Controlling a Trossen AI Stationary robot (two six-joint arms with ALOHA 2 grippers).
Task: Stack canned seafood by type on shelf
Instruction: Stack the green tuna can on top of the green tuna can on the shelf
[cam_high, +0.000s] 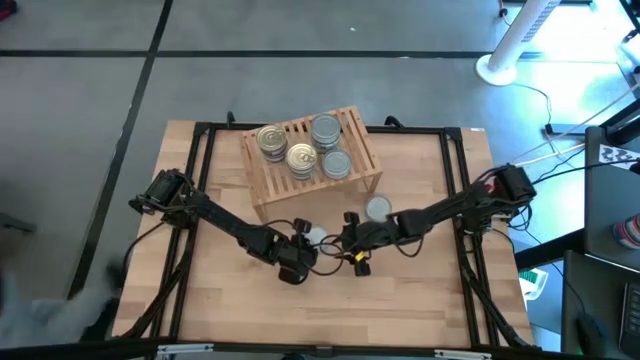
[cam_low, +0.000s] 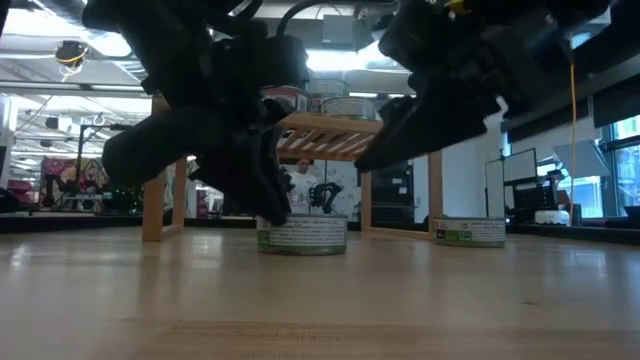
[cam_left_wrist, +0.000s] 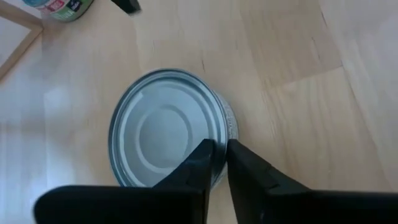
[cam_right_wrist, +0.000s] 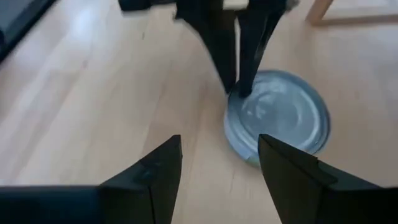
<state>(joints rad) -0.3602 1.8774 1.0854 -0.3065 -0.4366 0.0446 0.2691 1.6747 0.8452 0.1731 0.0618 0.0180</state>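
Observation:
A silver-topped tin (cam_left_wrist: 165, 127) of the canned seafood stands flat on the table just in front of the shelf (cam_high: 355, 140). My left gripper (cam_left_wrist: 219, 152) is shut on its rim. My right gripper (cam_right_wrist: 219, 162) hangs open a little to the right of that tin (cam_right_wrist: 280, 118), with nothing between its fingers. A second silver-topped tin (cam_high: 377, 208) stands on the table by the shelf's right leg. On the slatted shelf sit two gold-topped tins (cam_high: 285, 148) at its left and two silver-topped tins (cam_high: 330, 145) at its right. My left gripper pinches the tin's raised rim (cam_left_wrist: 222, 127) on the side nearest the gripper. One finger (cam_left_wrist: 199, 165) is on the lid inside the rim and the other (cam_left_wrist: 249, 168) is outside against the wall. The fingers slant down from the table's left. The tin stands flat on the table (cam_low: 300, 236).
The shelf's legs (cam_low: 155, 200) stand close behind the grasped tin. The two grippers are close together at the table's middle. Bare tabletop (cam_high: 330, 310) lies toward the near edge. Black frame rails (cam_high: 195, 180) run along the table's sides.

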